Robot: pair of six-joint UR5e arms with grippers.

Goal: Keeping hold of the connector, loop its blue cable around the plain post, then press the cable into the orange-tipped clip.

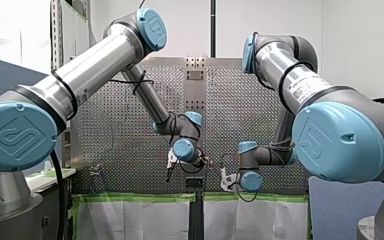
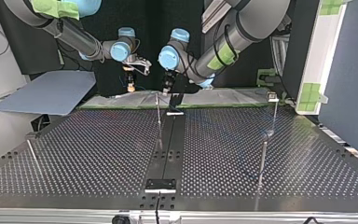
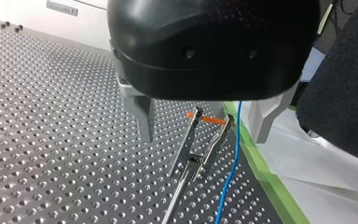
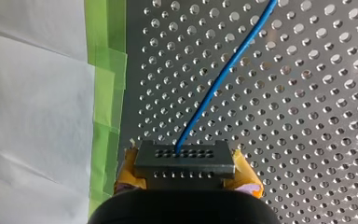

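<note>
Connector [image 4: 182, 159] clamped in my right gripper [image 4: 186, 175], blue cable [image 4: 214, 88] attached.

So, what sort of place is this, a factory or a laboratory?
Most likely a robotics laboratory test cell. It shows two grey-and-blue robot arms, my left arm and my right arm, a perforated metal table edged with green tape, and a thin blue cable on a dark grey connector.

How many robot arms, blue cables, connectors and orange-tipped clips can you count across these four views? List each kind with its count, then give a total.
Robot arms: 2 (my left arm, my right arm)
Blue cable: 1
Connector: 1
Orange-tipped clip: 1
Total: 5
</note>
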